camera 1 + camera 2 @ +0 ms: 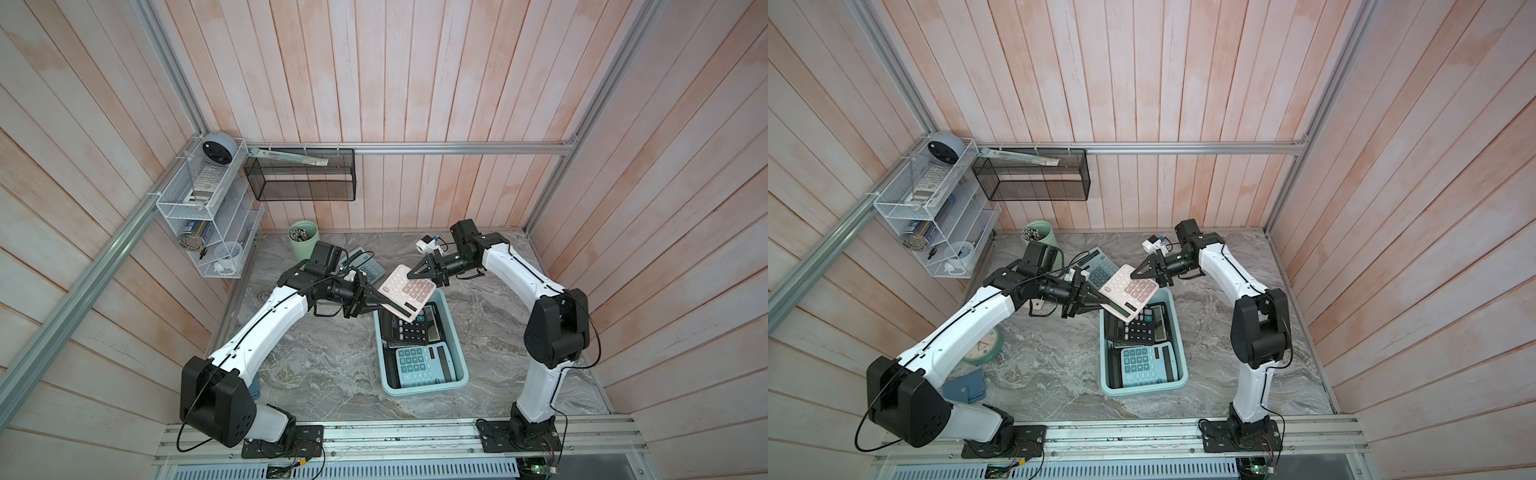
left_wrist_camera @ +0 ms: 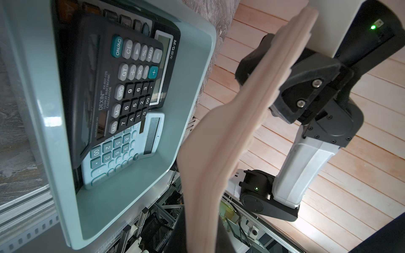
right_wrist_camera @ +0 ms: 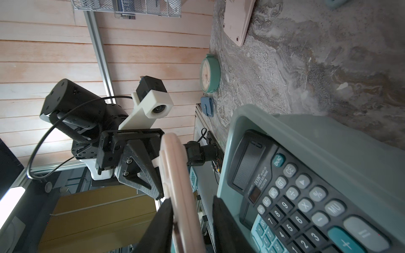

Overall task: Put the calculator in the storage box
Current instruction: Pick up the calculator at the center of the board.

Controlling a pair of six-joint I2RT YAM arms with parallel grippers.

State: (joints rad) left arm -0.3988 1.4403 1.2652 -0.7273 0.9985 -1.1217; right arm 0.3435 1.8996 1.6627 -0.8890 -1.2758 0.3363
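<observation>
Since the left gripper is clenched on the near-left edge of the pink calculator and the jaws of the right gripper only straddle its far edge, one finger against it and a gap showing at the other in the right wrist view, the left arm carries it. It hangs tilted, keys up, spanning grip to grip just above the far end of the storage box, overlapping the black calculator already inside. By my judgement the drop lies straight below and slightly nearer the robot, the box's long axis running toward the bases.
</observation>
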